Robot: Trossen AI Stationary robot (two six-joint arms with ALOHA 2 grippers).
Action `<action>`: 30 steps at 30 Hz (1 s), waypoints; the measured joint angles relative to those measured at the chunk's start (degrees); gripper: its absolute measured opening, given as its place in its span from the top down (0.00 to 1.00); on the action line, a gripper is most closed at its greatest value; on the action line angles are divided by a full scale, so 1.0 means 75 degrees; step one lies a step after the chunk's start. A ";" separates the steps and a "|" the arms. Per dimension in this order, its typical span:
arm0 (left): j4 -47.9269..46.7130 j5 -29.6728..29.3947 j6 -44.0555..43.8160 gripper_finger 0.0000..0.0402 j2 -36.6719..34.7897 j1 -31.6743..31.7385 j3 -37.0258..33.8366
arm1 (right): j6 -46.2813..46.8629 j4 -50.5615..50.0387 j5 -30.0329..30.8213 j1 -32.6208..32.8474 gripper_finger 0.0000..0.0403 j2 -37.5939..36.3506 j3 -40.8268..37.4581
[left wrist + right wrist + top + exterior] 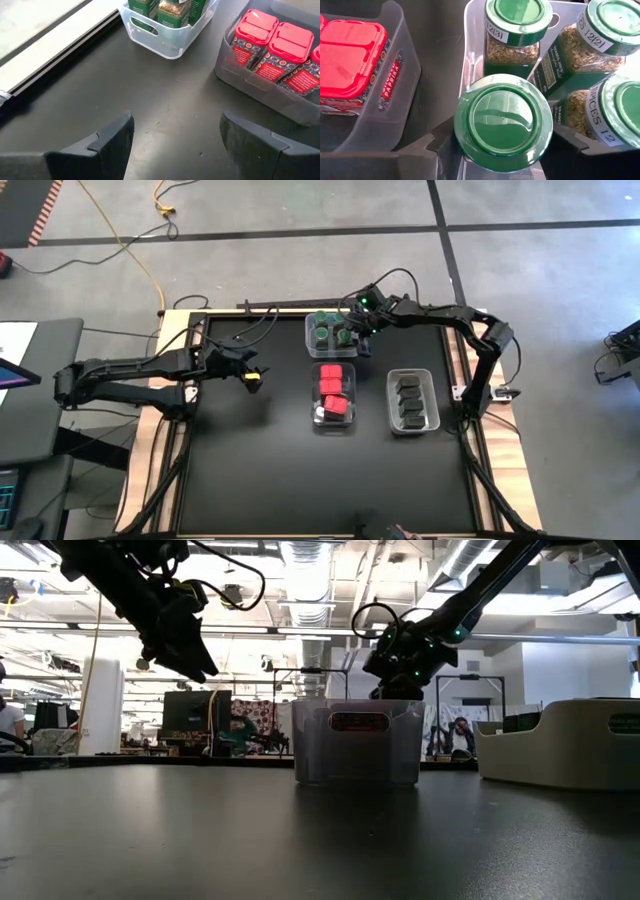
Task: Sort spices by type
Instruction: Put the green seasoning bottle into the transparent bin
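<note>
Top-down view: 3 clear plastic rectangular tubs on the black worktop (260,480). Far tub (333,332) packed with round green-lidded jars (322,319), middle tub (333,396) with red square-topped paprika tins (334,383), right-hand tub (413,400) with dark blocky containers (409,402). Nothing loose anywhere on the worktop, so sorting looks basically finished. Right end effector (364,332) parked over the near corner of the green-jar tub; left end effector (250,374) hanging off to the left of the tubs, carrying nothing.

Table-level view: one tub (356,743) dead centre with red showing through the wall, another tub (560,745) at the right edge. Both arms up above the tubs, not much else to read here.

Left wrist view: 2 dark fingers (112,140) spread wide with only bare worktop between them, so open and empty. Green-jar tub (165,37) and red-tin tub (260,82) ahead.

Right wrist view: green-lidded jar (503,121) sitting right between the 2 fingers (442,142), inside the tub with 3 more green-lidded jars (517,30) beside it. Can't tell if the fingers are touching the jar or just clear of it, so grip vs. release stays uncertain.

Best guess at the step: last green jar going into its tub. Next move calls for fully spread fingers, then a straight lift up so the neighbouring jars don't get knocked.
</note>
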 joint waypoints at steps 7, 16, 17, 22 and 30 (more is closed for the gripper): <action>-0.0071 0.0000 -0.0001 0.30 -0.0002 0.0000 0.0000 | 0.0000 0.0052 0.0000 0.0000 0.41 0.0000 0.0000; -0.0071 0.0000 -0.0001 0.30 -0.0002 0.0000 0.0000 | 0.0181 0.0234 0.0028 0.0000 0.40 0.0000 -0.0006; -0.0071 0.0000 -0.0001 0.30 -0.0002 0.0000 0.0000 | 0.0195 0.0231 0.0029 0.0000 0.40 0.0000 -0.0006; -0.0070 0.0000 -0.0001 0.30 -0.0002 0.0000 0.0000 | 0.0201 0.0220 0.0029 -0.0003 0.40 0.0000 -0.0006; -0.0071 0.0000 -0.0001 0.30 -0.0002 -0.0002 0.0000 | 0.0201 0.0217 0.0029 -0.0003 0.40 0.0000 -0.0006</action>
